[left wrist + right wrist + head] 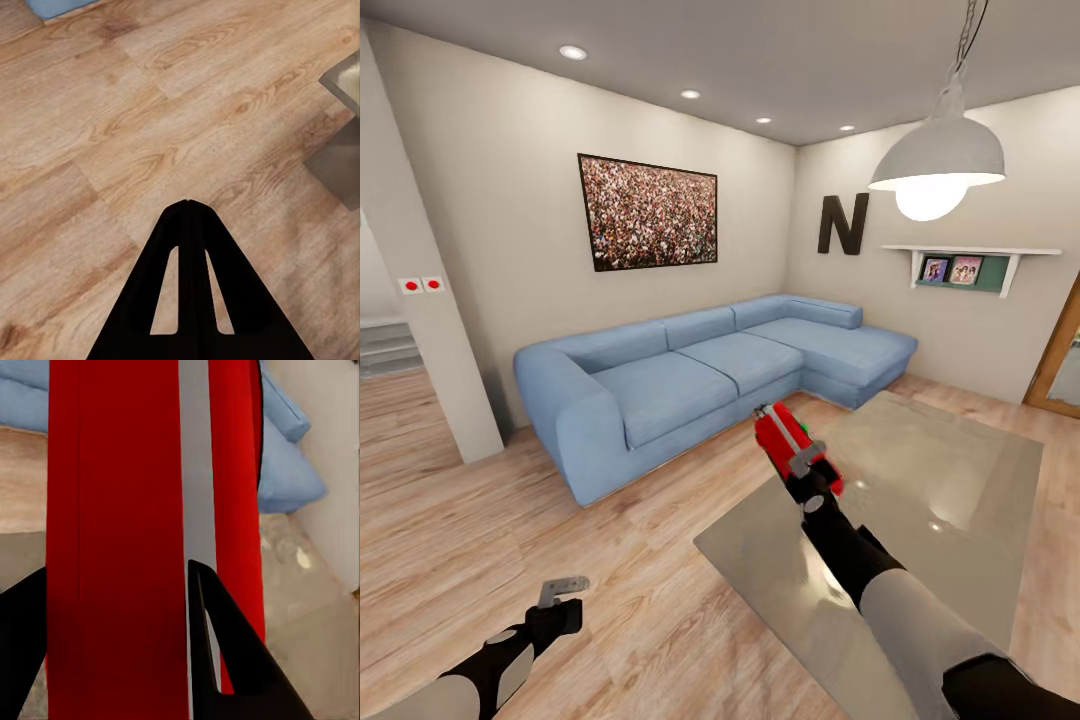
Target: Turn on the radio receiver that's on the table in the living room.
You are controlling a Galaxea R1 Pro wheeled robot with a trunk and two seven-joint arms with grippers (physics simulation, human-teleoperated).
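Radio receiver (790,447) first: the thin red device sits gripped in the right gripper (806,478), raised above the far-left edge of the table (960,480), on the side of it that faces the blue sofa (690,385). Its long axis runs on from the forearm, tilting up and away toward the sofa, with the rounded end farthest from the wrist. In the right wrist view the red body (112,532) with its pale stripe stands between the two dark fingers (217,660), which press in on either side, so the jaws are closed onto it rather than resting loose. The left gripper (563,590) hangs low over the plank floor (480,520), off the table's left edge and well apart from the radio; its fingertips (187,204) meet at a point in its own wrist view, closed on nothing. Since the right hand is taken up with holding, my guess is the press would fall to the left arm, which has to travel rightward and upward to reach the dark buttons. Which face they sit on I cannot make out.
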